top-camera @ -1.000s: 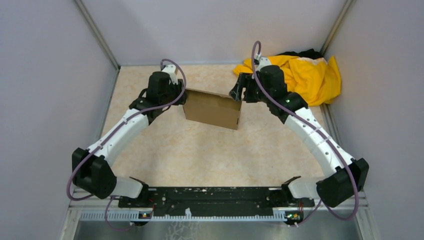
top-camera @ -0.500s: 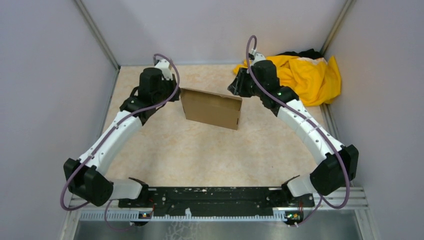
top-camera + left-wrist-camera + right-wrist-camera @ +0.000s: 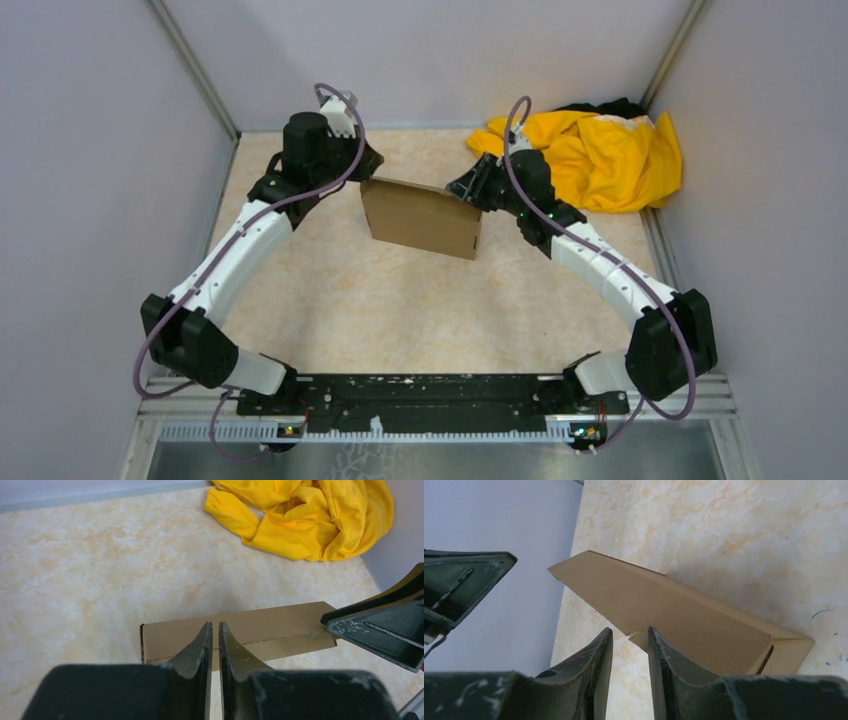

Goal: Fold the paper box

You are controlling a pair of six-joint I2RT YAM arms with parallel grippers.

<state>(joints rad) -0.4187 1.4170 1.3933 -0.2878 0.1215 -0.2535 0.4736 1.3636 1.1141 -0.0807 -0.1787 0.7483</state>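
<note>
The paper box (image 3: 420, 220) is plain brown cardboard, its top flap open, standing on a long edge in the middle of the table. It also shows in the left wrist view (image 3: 270, 627) and the right wrist view (image 3: 674, 612). My left gripper (image 3: 365, 172) is at the box's upper left corner; its jaws (image 3: 215, 625) are shut with only a thin slit, nothing between them, tips over the box's top edge. My right gripper (image 3: 468, 190) is at the upper right corner; its jaws (image 3: 630, 630) stand a little apart and empty, with a flap corner just beyond the tips.
A yellow cloth garment (image 3: 600, 155) lies bunched in the far right corner, also seen in the left wrist view (image 3: 310, 515). Grey walls (image 3: 120, 150) close in the table on the left, back and right. The marbled table (image 3: 400, 310) extends toward the arm bases.
My left gripper swung out to the left, then came back to the box's upper left corner. My right gripper dropped onto the upper right corner. The box stayed where it was and stays standing.
</note>
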